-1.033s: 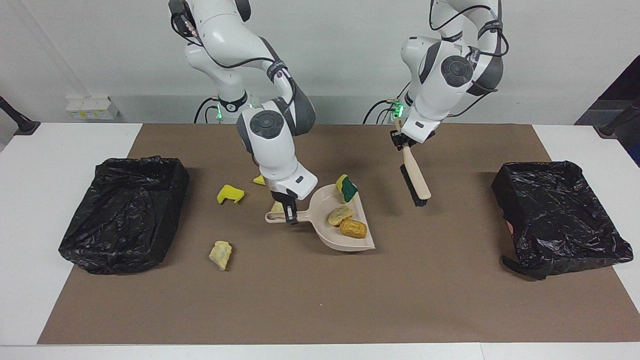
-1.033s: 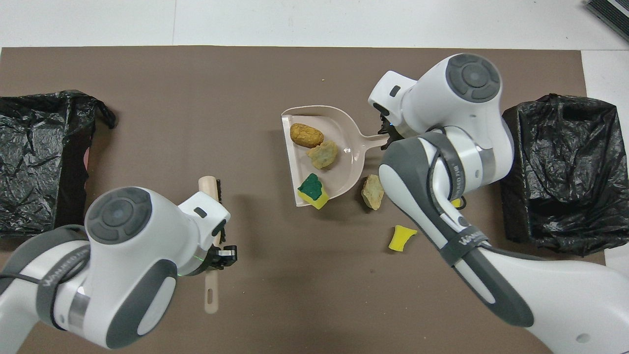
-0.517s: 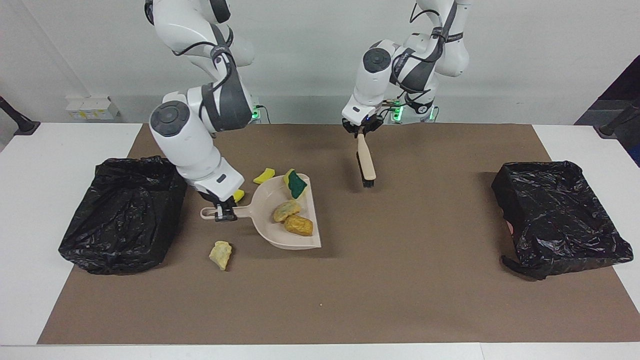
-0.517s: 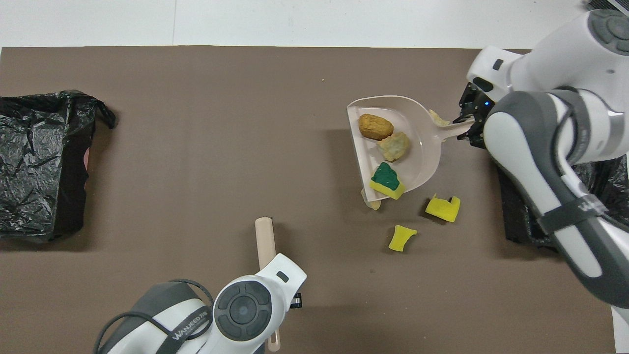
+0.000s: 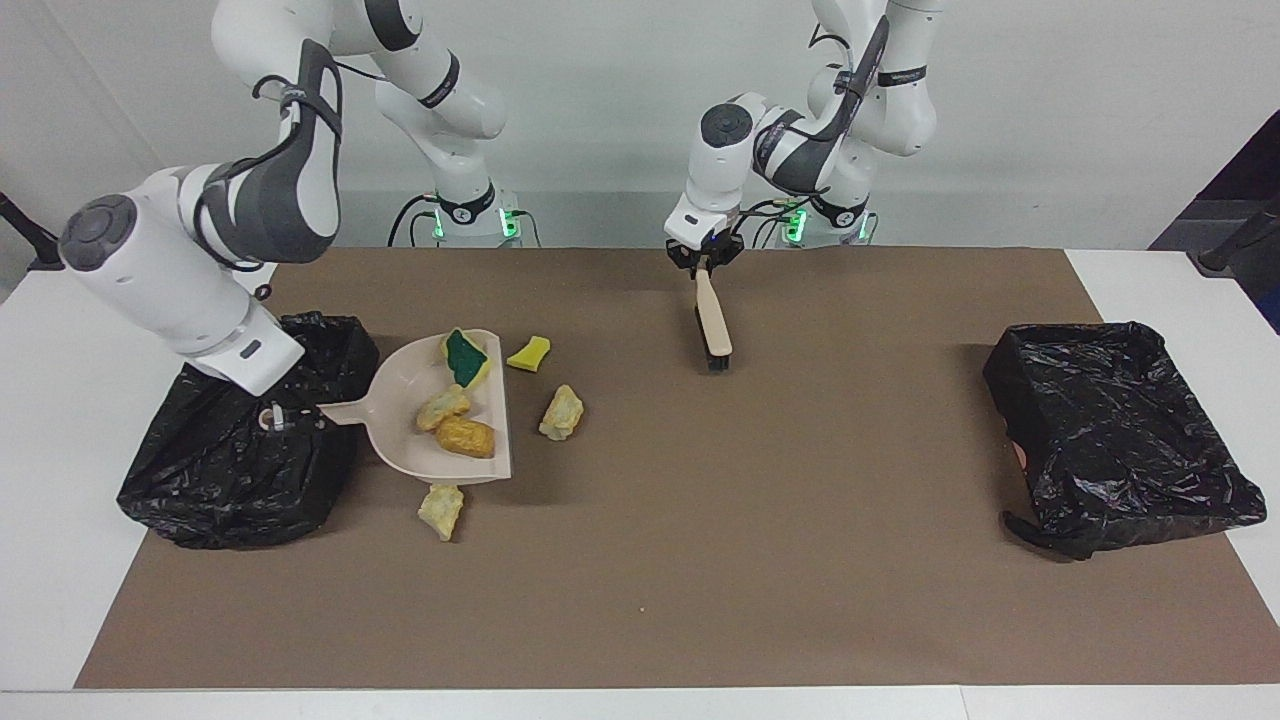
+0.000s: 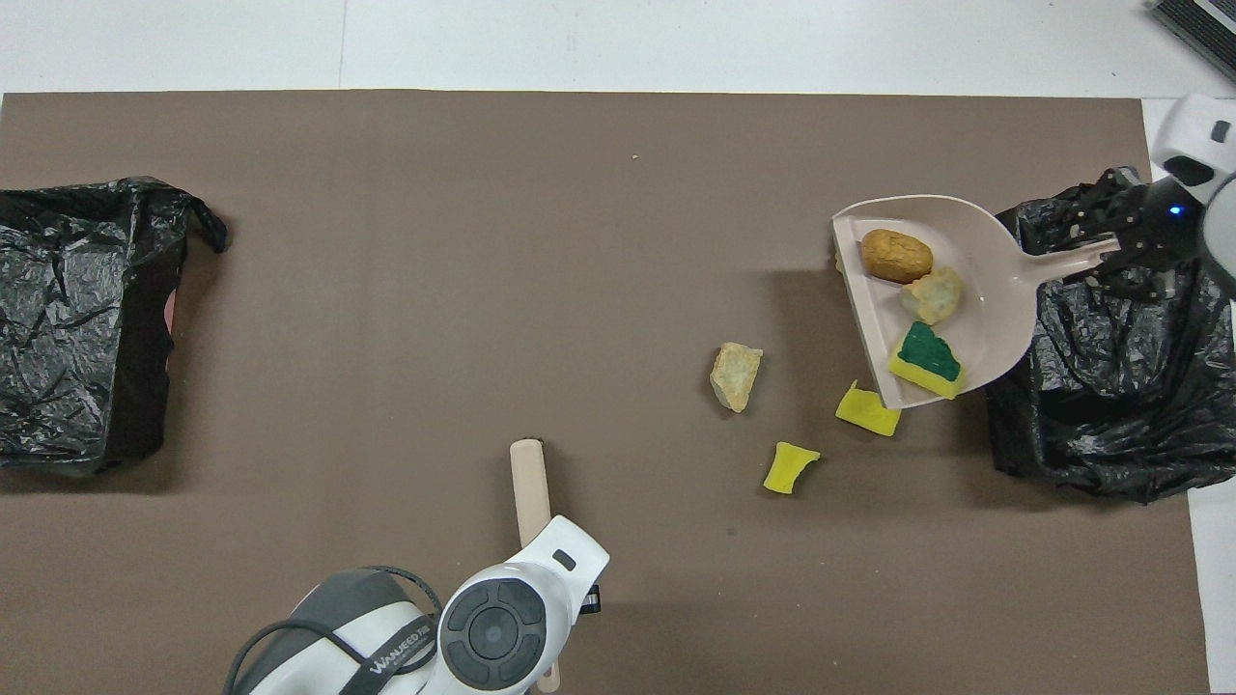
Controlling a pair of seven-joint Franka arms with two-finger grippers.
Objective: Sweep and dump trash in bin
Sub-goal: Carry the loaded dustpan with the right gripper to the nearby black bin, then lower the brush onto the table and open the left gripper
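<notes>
My right gripper [image 5: 283,418] [image 6: 1120,253] is shut on the handle of the beige dustpan [image 5: 405,440] [image 6: 995,328], held up beside the black bin [image 5: 240,450] [image 6: 1110,405] at the right arm's end, the handle over the bin's rim. In the pan lies trash: a green-topped yellow sponge [image 5: 465,356] [image 6: 925,359], a beige lump [image 5: 443,407] [image 6: 933,294] and an orange-brown lump [image 5: 467,437] [image 6: 896,255]. On the mat lie yellow pieces [image 5: 528,352] [image 6: 790,467] [image 6: 864,412] and pale lumps [image 5: 562,412] [image 6: 736,375] [image 5: 441,510]. My left gripper [image 5: 703,262] is shut on the beige brush [image 5: 713,325] [image 6: 528,483], which hangs bristles down.
A second black-lined bin [image 5: 1115,430] [image 6: 68,319] stands at the left arm's end of the table. The brown mat [image 5: 760,560] [image 6: 435,241] covers the middle of the white table.
The right arm has carried the loaded dustpan from the mat's middle to the bin at its end, passing over a pale lump. The left arm has drawn the brush back toward the robots.
</notes>
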